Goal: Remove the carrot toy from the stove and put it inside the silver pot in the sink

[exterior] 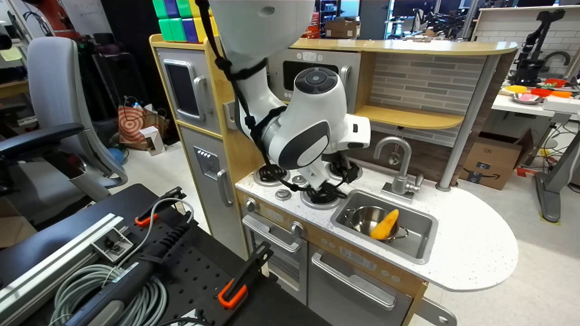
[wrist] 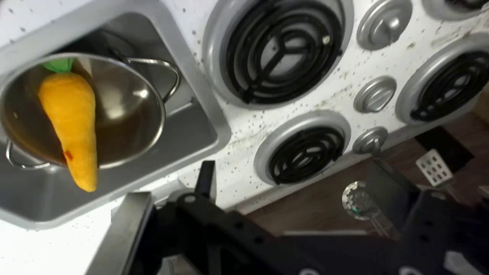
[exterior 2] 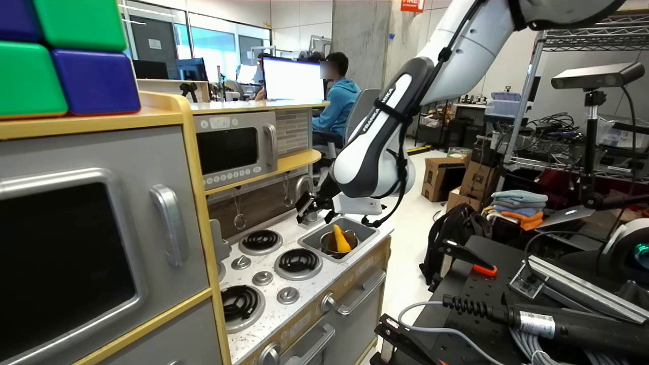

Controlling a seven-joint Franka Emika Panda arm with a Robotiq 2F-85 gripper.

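Speckled white counter (exterior: 476,244), carrot toy (wrist: 74,118) in silver pot (wrist: 124,122), office chair (exterior: 56,83)

Carrot toy (wrist: 70,110): cloth by the look, matt. Silver pot (wrist: 131,128): polished metal, sharp highlights inside. Sink (wrist: 183,137): metallic, duller, satin-looking. Faucet (exterior: 404,165): metallic grey, low sheen. Stove burners (wrist: 282,49): smooth, faint sheen. Counter (exterior: 471,244): smooth, speckled. Top shelf (exterior: 403,44): wood-toned, glossy, reflecting light. Robot arm (exterior: 290,127): smooth plastic-looking shell. Stacked blocks (exterior 2: 83,23): glossy plastic, apparently.
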